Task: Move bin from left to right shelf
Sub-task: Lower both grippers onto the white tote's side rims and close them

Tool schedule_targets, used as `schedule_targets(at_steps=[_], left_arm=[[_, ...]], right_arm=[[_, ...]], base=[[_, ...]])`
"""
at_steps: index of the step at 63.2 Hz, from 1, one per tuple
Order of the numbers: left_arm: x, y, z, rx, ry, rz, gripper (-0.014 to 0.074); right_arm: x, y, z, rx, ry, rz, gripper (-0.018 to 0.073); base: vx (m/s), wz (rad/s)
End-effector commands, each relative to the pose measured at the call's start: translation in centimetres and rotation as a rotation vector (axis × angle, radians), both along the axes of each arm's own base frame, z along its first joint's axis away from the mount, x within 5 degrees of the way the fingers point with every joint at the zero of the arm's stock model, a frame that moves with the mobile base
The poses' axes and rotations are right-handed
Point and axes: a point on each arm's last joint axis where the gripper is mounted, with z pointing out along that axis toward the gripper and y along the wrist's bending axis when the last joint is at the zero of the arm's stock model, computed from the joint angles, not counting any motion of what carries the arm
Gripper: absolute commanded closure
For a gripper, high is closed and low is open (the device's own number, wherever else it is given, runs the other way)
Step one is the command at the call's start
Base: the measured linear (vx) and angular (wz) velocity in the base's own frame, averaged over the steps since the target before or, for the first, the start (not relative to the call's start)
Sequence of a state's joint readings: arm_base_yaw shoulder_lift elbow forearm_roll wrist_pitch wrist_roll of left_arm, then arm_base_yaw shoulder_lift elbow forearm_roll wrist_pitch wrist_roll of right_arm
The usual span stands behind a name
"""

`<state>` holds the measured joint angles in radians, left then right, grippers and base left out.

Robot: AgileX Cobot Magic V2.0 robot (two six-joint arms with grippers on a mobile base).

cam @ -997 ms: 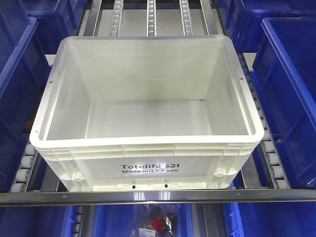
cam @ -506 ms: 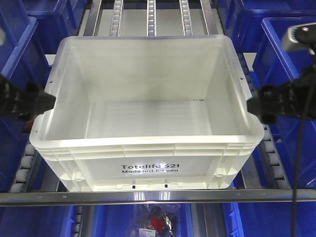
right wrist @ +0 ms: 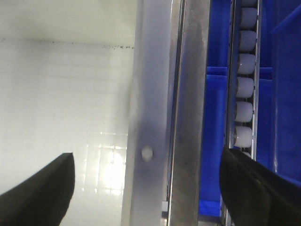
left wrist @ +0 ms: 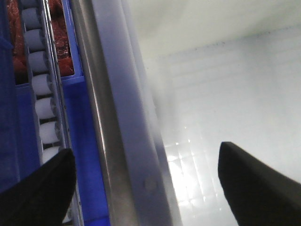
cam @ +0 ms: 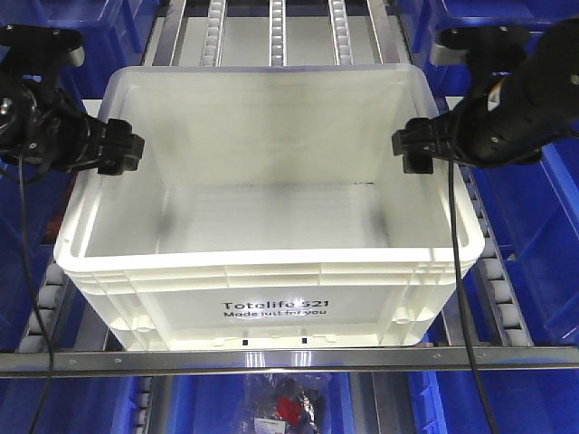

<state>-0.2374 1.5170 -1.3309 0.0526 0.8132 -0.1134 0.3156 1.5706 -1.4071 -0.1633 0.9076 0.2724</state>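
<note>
As seems empty, rigid, light and slick, grab bin (cam: 271,298) by side rims, each lying between spread jaws of left gripper (cam: 122,152), right gripper (cam: 414,149); rests on roller shelf (cam: 507,316) between both tools.

Your left gripper (cam: 120,152) straddles the bin (cam: 271,271) at its left wall, your right gripper (cam: 416,149) at its right wall, jaws spread wide.

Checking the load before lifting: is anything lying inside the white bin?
No, the front view shows the bin bare inside, right down to its floor.
</note>
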Motion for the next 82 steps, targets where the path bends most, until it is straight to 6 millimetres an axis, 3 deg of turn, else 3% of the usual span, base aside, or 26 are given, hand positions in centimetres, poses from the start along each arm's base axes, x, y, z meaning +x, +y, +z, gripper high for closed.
schedule_targets(at_steps=[1,17,49,66,82], left_arm=[[0.7,-0.3,2.3,-0.038,-0.118,0.008,0.0016],[1.9,-0.2,0.9,-0.011,-0.079,0.068,0.0016],[1.4,-0.1,0.2,-0.009,0.011,0.08,0.002],[1.5,-0.3,2.4,-0.014,0.064,0.09,0.002],[1.4,-0.3,2.0,-0.007,0.115,0.094,0.002]], right_arm=[[0.7,-0.6,2.3,0.014,-0.09,-0.019,-0.0017],[1.9,-0.5,1.5,0.012,-0.052,-0.03,-0.0014],[2.0,-0.3,1.1,0.026,-0.02,-0.024,-0.0014],[1.8,-0.3,1.0,0.008,0.018,-0.02,0.0017],[2.0,-0.2,0.6,-0.012,0.091,-0.01,0.0074]], base=[[0.0,0.0],[0.0,0.0],[0.0,0.0],[0.0,0.0],[0.0,0.0]])
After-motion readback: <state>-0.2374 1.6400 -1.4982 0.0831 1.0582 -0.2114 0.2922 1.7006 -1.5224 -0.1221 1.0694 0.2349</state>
